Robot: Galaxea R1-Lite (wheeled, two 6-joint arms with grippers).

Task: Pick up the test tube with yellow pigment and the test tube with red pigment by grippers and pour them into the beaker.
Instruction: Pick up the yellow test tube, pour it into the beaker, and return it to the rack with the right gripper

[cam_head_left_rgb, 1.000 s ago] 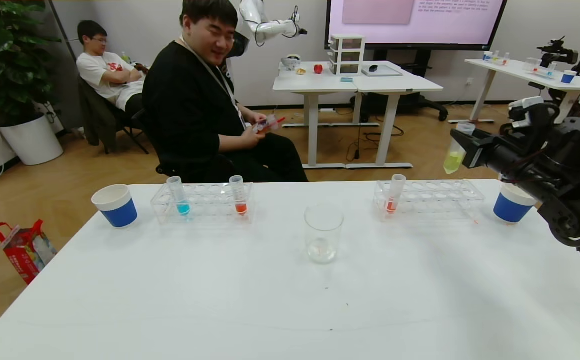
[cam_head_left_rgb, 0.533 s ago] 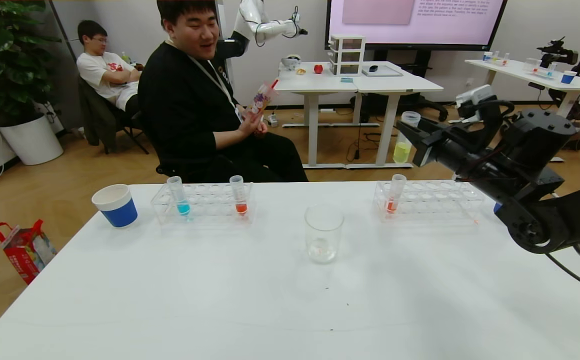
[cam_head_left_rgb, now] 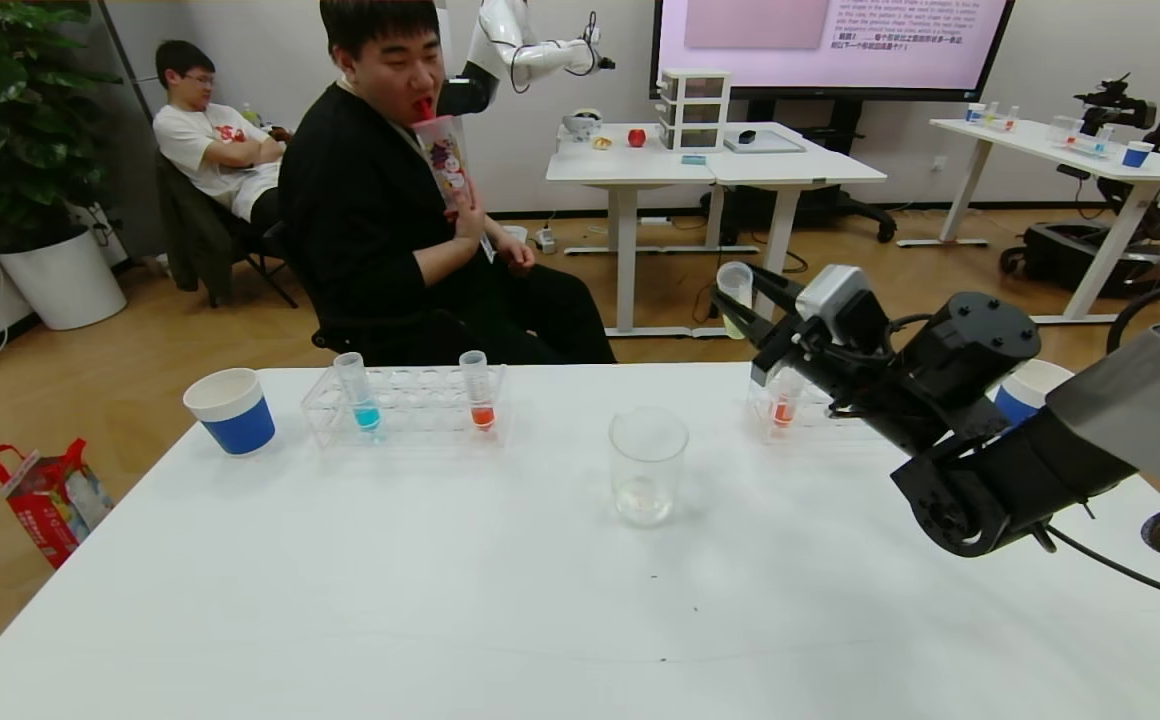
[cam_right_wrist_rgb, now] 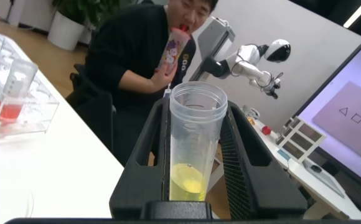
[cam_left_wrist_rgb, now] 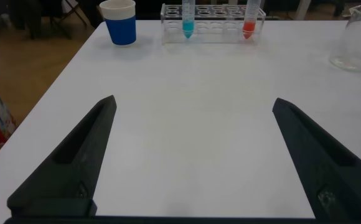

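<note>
My right gripper (cam_head_left_rgb: 743, 303) is shut on the test tube with yellow pigment (cam_head_left_rgb: 737, 289) and holds it in the air beyond the table's far edge, up and to the right of the beaker (cam_head_left_rgb: 647, 465). The right wrist view shows the tube (cam_right_wrist_rgb: 193, 149) clamped between both fingers, yellow liquid at its bottom. One test tube with red pigment (cam_head_left_rgb: 786, 395) stands in the right rack (cam_head_left_rgb: 880, 415), partly behind my arm. Another red tube (cam_head_left_rgb: 478, 390) stands in the left rack (cam_head_left_rgb: 405, 405). My left gripper (cam_left_wrist_rgb: 194, 102) is open and empty, low over the table.
A tube with blue liquid (cam_head_left_rgb: 360, 392) stands in the left rack. Blue paper cups stand at the far left (cam_head_left_rgb: 232, 410) and far right (cam_head_left_rgb: 1025, 390). A seated man (cam_head_left_rgb: 390, 220) is close behind the table's far edge.
My right arm has swung left with the yellow tube, from the far right to just right of the beaker. The man has raised a drink to his mouth.
</note>
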